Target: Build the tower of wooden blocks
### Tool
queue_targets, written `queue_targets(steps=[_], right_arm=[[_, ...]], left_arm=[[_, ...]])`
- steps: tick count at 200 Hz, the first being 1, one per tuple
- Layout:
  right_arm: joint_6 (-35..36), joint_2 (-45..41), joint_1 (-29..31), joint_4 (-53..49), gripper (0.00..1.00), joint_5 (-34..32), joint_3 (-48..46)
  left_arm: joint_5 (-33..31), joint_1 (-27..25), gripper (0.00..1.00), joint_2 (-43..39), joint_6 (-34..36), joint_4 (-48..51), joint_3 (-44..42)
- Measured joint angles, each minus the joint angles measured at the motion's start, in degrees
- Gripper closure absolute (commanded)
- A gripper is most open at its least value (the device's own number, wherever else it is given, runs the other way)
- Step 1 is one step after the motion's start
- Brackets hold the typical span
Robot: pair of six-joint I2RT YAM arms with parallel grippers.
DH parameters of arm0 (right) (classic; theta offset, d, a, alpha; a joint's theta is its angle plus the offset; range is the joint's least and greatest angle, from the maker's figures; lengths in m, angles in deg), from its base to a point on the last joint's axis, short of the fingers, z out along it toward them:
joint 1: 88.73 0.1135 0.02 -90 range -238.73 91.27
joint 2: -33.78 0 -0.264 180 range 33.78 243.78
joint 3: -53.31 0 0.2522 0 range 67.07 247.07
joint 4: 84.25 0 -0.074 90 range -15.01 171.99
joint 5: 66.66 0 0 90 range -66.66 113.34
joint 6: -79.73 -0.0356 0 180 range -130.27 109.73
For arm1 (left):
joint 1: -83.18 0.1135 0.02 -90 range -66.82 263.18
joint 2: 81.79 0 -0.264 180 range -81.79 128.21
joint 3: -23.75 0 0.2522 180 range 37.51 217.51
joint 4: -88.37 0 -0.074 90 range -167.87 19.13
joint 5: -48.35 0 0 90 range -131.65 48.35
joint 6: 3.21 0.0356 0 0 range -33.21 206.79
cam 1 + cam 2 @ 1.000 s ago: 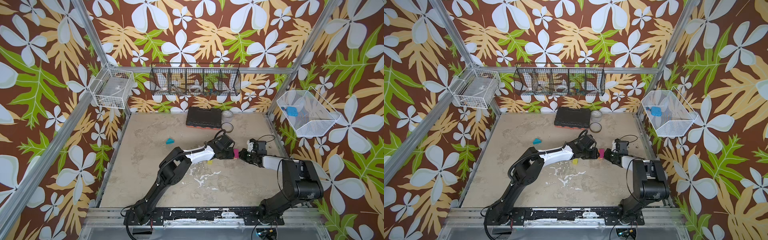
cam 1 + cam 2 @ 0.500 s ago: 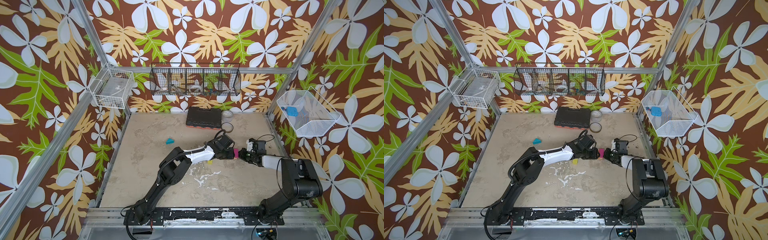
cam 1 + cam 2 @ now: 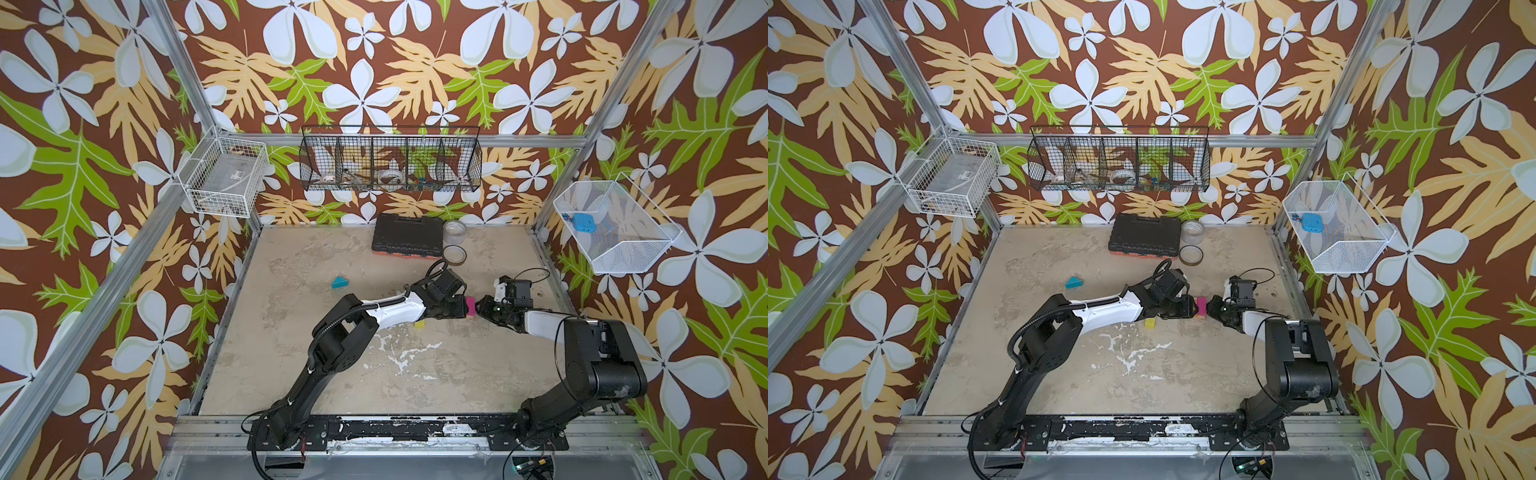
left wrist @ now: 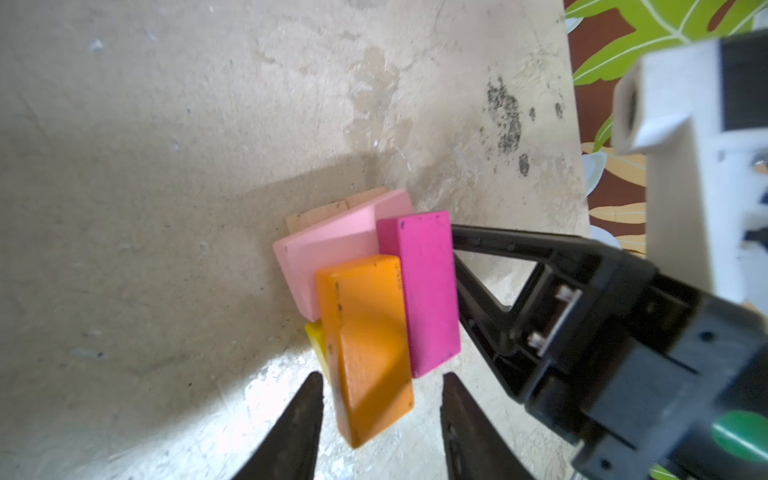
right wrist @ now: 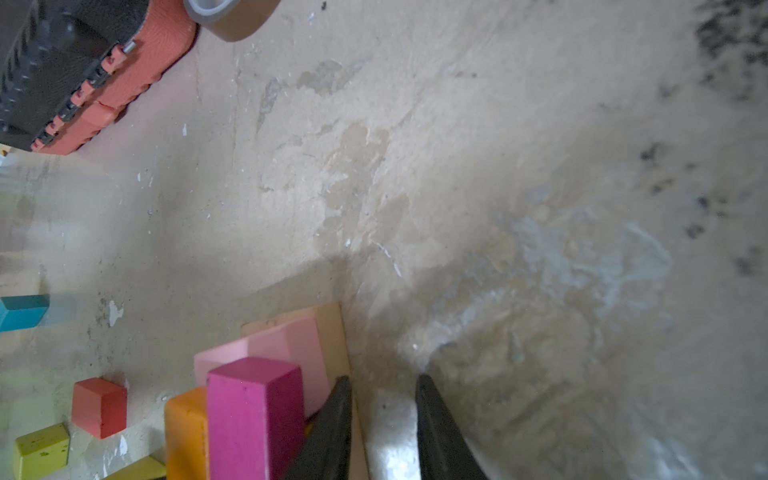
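Orange brick (image 4: 365,349): painted wood, smooth, slight sheen, small chips along edges. Magenta brick (image 4: 419,286) and pink brick (image 4: 328,257): matt paint. Plain plank (image 4: 316,216): bare unpainted wood. Tabletop (image 5: 415,166): matt, stained, scuffed. Tool case (image 5: 50,75): textured black plastic, orange-red trim. Wire basket (image 3: 372,162): black metal mesh.

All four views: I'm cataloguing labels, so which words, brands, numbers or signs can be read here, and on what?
No text can be read in any view.
Clear plastic box in the white wire basket: small dark marks, too small to read.
Black tool case: no legible lettering.
Magenta wooden brick, orange wooden brick, pink wooden brick: plain paint, no print.
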Motion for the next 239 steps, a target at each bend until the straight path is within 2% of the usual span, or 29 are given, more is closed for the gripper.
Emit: queue_targets(steps=[72, 164, 239], right_arm=[[-0.2, -3.2, -1.5, -3.7, 0.63, -3.5, -0.8], [0.2, -3.0, -1.1, -3.2, 0.57, 0.0, 1.1], [0.9, -1.2, 0.2, -3.1, 0.57, 0.1, 2.9]], left_arm=[[-0.7, 0.0, 0.51, -0.5, 0.0, -0.4, -0.1], [-0.7, 0.0, 0.54, -0.2, -0.1, -0.4, 0.7], [-1.2, 0.0, 0.55, 0.2, -0.3, 0.2, 1.7]])
